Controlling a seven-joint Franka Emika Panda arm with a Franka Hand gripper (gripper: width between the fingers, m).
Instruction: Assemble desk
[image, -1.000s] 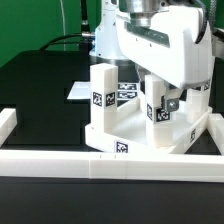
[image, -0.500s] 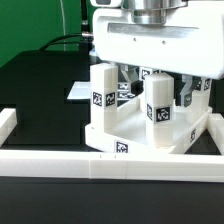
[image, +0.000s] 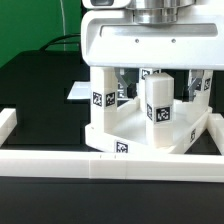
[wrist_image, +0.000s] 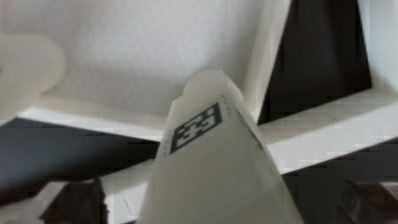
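The hand (image: 163, 78) has stayed at the same height, its body hiding only the tops of the rear legs (image: 200, 82).

Robotics lab: matte black table (image: 35, 90), long white plastic border rails (image: 60, 162), tag-printed white plastic parts (image: 103, 98), green backdrop curtain (image: 30, 25)

White parts, black tags, black table

We see a white desk top (image: 140, 140) with white legs (image: 159, 105), each leg carrying a black-and-white square tag; the wrist view shows one such tag on a white leg (wrist_image: 210, 160). The table (image: 35, 85) is black, the border rail (image: 120, 164) white, the backdrop (image: 25, 25) green.
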